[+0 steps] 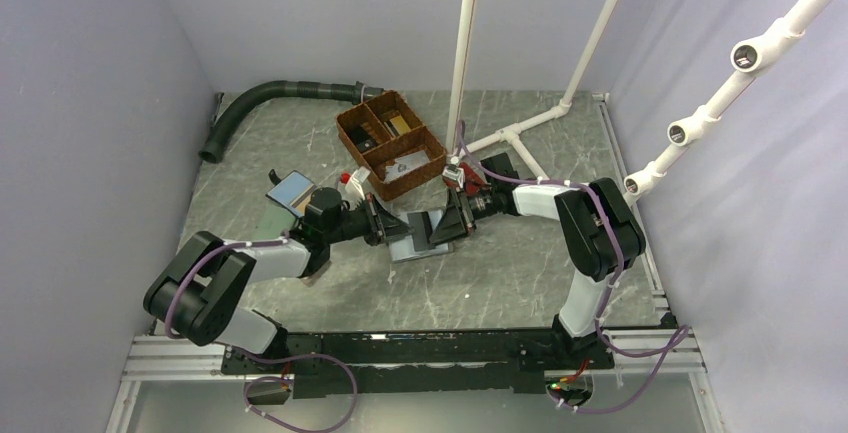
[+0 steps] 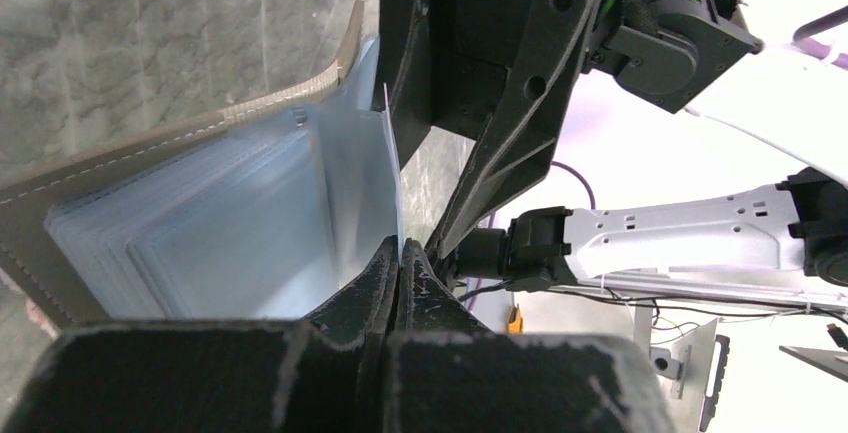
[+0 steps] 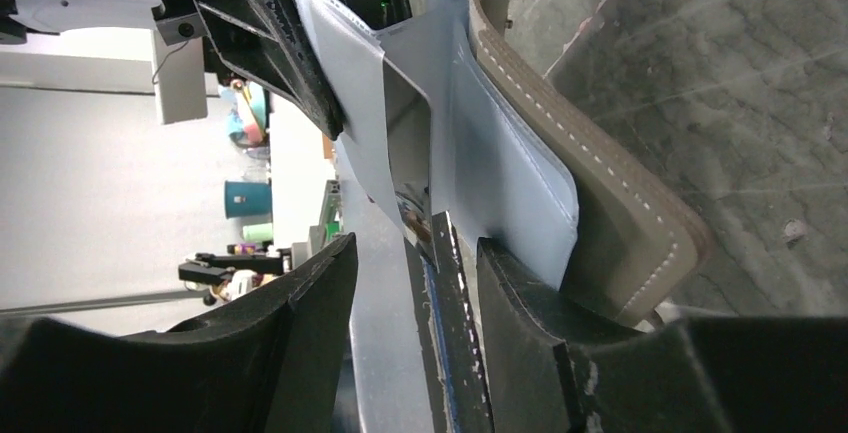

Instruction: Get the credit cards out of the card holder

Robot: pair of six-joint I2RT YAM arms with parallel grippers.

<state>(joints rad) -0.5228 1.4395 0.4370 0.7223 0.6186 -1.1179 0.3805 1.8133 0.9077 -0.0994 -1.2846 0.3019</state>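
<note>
- Okay so the card holder (image 1: 418, 239) is held open above the table (image 1: 520, 278), with its light blue inside facing up, right between the two claws.
- Left gripper (image 2: 399, 253): fingers squeezed flat together on a thin pale-blue leaf of the holder, at its edge.
- Right gripper (image 3: 415, 245): fingers apart around a blue pocket panel, with a gap on either side.
- One taupe half of the holder curls up off the marble.
- A brown wicker basket (image 1: 415, 179) sits just behind it.
</note>
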